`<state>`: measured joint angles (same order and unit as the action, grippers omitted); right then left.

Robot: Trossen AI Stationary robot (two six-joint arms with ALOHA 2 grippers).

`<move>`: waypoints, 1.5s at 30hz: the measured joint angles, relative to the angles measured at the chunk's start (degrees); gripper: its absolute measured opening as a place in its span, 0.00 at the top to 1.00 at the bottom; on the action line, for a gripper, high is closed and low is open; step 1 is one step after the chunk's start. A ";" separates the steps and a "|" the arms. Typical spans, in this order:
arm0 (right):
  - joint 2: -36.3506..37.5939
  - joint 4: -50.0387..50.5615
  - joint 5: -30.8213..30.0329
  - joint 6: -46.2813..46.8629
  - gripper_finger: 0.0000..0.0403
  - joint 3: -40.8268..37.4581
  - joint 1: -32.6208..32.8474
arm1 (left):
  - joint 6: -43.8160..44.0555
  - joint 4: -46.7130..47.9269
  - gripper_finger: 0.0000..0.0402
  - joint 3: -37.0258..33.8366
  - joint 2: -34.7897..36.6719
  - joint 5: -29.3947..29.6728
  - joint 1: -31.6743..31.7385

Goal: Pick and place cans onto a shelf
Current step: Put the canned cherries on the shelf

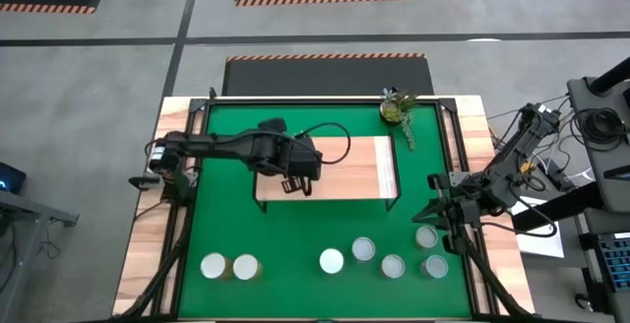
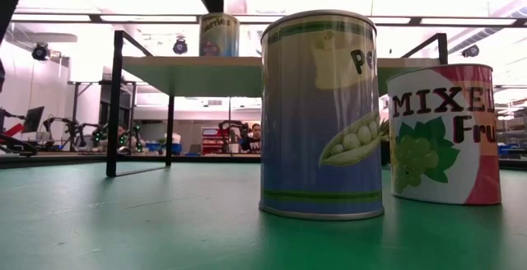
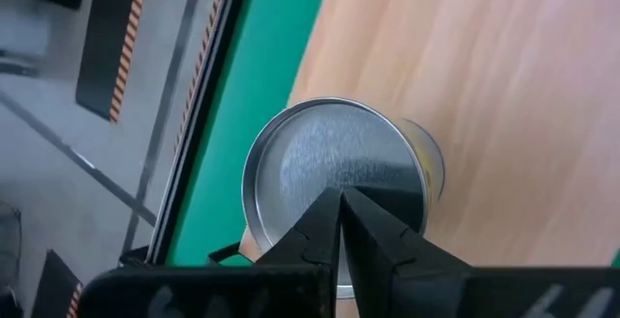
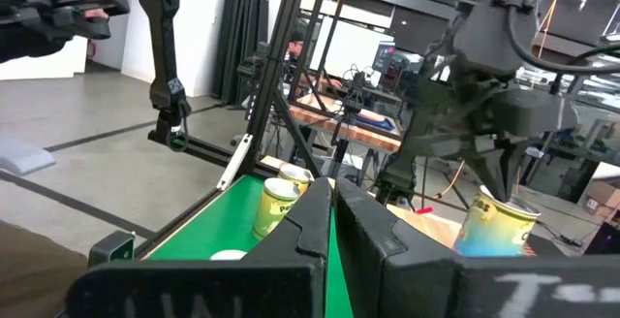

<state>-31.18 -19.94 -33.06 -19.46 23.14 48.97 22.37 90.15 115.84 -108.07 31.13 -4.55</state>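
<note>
- The green mat (image 1: 295,229) covers most of the table; its near edge carries the waiting stock, and the stretch between that edge and the shelf is bare, which is the best open lane for carrying.
- The shelf (image 1: 359,165) stands toward the mat's far edge, its light wood top mostly free to the right of the left arm; the potted plant (image 1: 396,109) sits at the far right corner, just beyond it.
- The left gripper (image 3: 341,200) hangs over the shelf's left end with its fingers pinched together, directly above the silver lid of a can on the shelf (image 3: 334,168). That can stands close to the shelf's left edge (green mat shows just past it).
- The right gripper (image 1: 433,212) waits at the mat's right edge, fingers likewise closed on nothing, just above the nearest of the cans (image 1: 426,235).
- Six other cans line the near edge: a touching pair near the left corner (image 1: 228,266), four more toward the right (image 1: 379,256).
- Risks, as I judge them: a sideways drift of the closed left tips could nudge the placed can off the shelf's edge; the right arm, descending shut, would strike a lid instead of straddling it; tight spacing on the right invites knocking a neighbour.
</note>
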 joint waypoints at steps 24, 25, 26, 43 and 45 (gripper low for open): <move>0.02 -0.03 0.00 0.00 0.98 0.00 0.00 | 0.52 -1.33 1.00 4.71 1.61 -1.18 1.52; 0.00 -0.04 0.00 0.00 0.98 0.00 0.00 | 0.10 -2.66 1.00 6.00 1.57 -1.04 1.50; 0.00 -0.03 0.00 -0.02 0.98 0.00 0.00 | -0.32 -4.30 1.00 6.98 1.57 -1.04 1.46; 0.00 0.10 -0.02 0.09 0.98 0.00 0.00 | 3.60 -7.25 1.00 5.02 -4.44 -10.38 0.96; 0.01 0.11 -0.02 0.07 0.98 0.00 0.00 | 3.61 -7.22 1.00 5.01 -5.19 -8.47 0.99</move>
<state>-31.17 -19.84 -33.08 -19.40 23.14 48.97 25.98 82.93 120.85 -113.26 22.66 -3.56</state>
